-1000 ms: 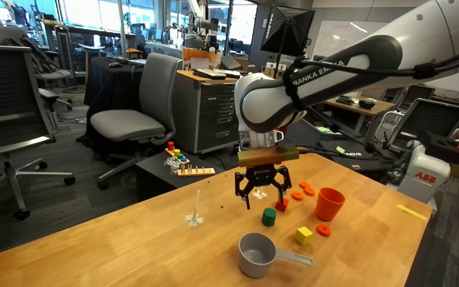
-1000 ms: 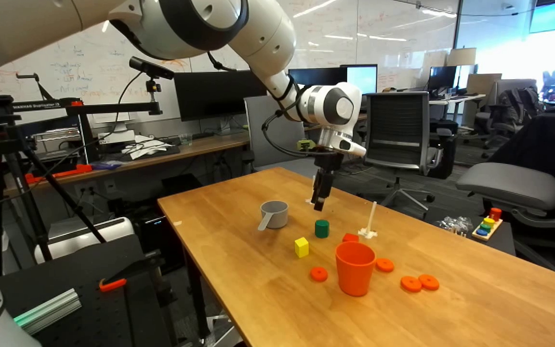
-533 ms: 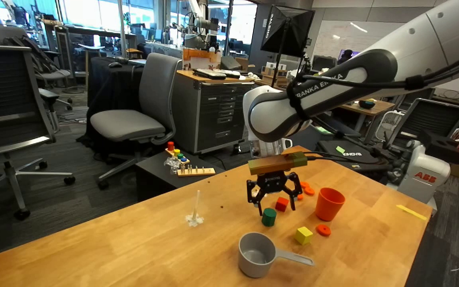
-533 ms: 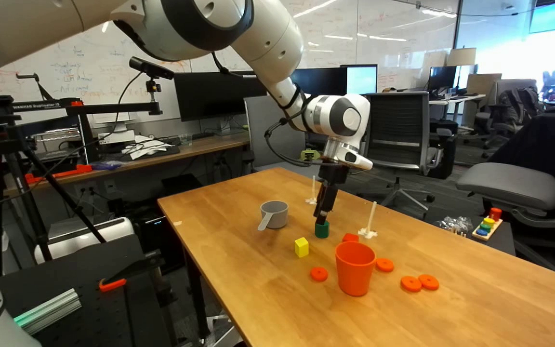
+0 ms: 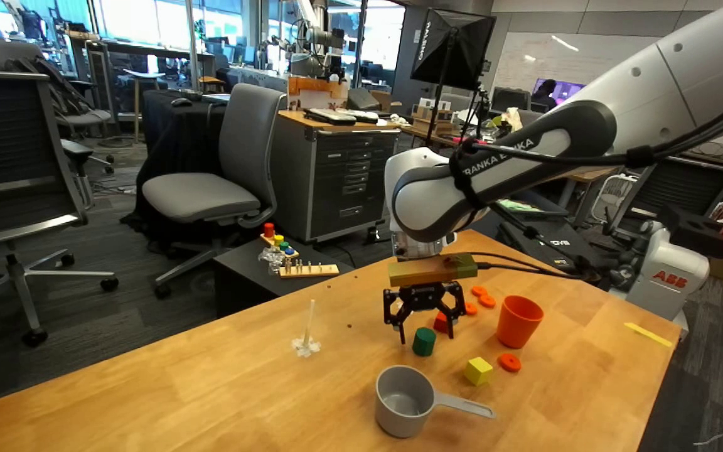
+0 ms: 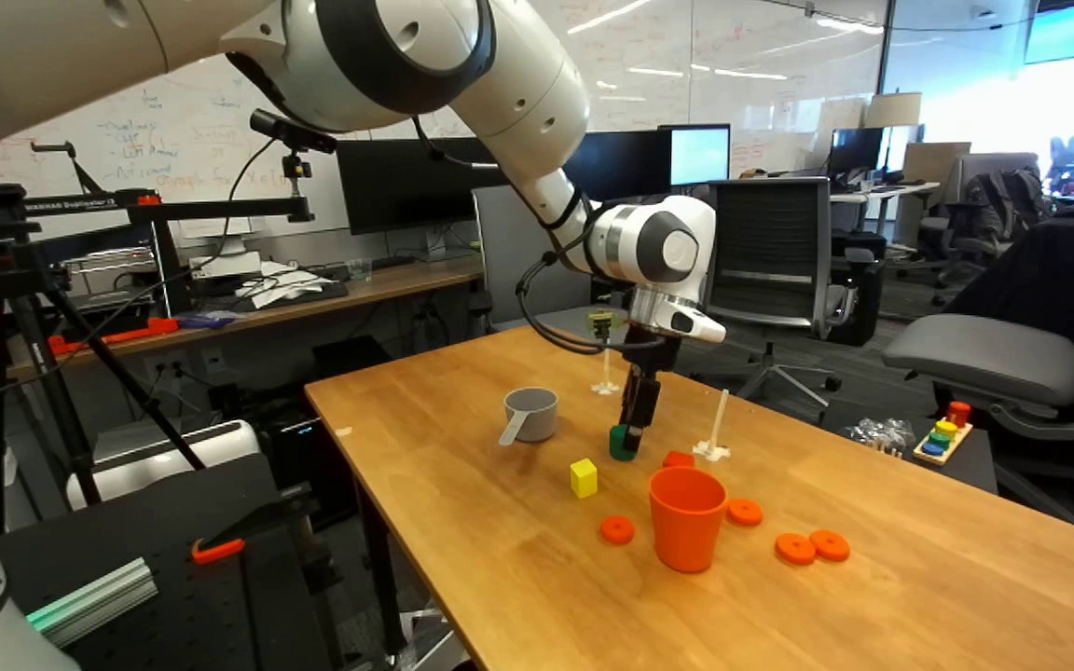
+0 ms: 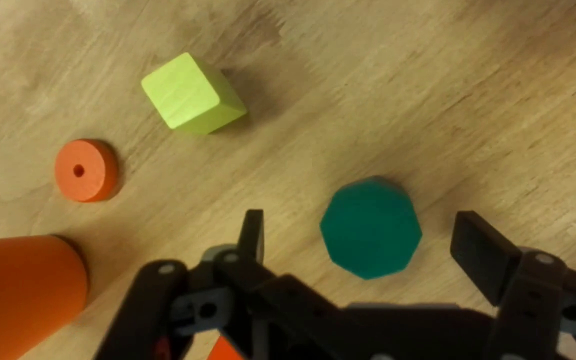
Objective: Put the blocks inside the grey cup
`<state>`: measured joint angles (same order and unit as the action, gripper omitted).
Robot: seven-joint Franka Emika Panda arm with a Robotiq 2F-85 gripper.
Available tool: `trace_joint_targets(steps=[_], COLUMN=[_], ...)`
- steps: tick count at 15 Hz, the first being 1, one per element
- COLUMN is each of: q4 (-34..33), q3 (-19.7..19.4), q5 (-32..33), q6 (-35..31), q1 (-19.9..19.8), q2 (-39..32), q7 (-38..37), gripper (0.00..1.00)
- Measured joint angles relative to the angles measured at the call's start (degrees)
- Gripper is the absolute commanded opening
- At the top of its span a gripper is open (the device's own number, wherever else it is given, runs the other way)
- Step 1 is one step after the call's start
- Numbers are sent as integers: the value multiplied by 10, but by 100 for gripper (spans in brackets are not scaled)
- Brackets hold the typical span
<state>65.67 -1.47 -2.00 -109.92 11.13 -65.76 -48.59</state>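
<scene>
Grey cup [image 5: 402,424], shown in both exterior views only: in an exterior view, near, left of the yellow block [image 5: 478,371]. Red block [image 6: 679,459], on the table [image 5: 211,383]: corner only in the wrist view. Gripper [image 5: 427,339]: jaws wide apart, a gap either side of the green block [image 7: 370,230] standing between them.

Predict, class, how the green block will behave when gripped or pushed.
The green block is probably stiff: its top edges look crisp. Standing on its end and roughly as tall as wide, it would likely slide rather than tip if pushed low. Knocked over, its many-sided outline might let it roll unevenly.
</scene>
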Motion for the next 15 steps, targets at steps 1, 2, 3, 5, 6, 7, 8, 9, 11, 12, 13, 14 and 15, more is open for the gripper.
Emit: trace_joint_targets(steps=[1,2,3,5,6,7,8,9,11,12,13,14,15], q4=[0,0,0,0,0,0,0,0,2,5,9,13,19], q3=[0,1,3,4,4,4,4,4,5,6,9,13,19], q5=[0,0,-2,-8,-11,-13,-15,-16,-16,-16,-16,-16,-16], q6=[-10,-20,-29,-37,-37,-39,-43,-47,-53,-54,-54,-54,-54], q1=[2,3,3,3,2,1,0,0,2,3,5,8,12], q2=[-5,-10,-13,-16,-14,-12,-11,-9,2,12,25,41,58], q7=[0,0,0,0,0,0,0,0,0,0,0,0,1], gripper=[59,49,42,29,22,22,22,22,22,22,22,22,22])
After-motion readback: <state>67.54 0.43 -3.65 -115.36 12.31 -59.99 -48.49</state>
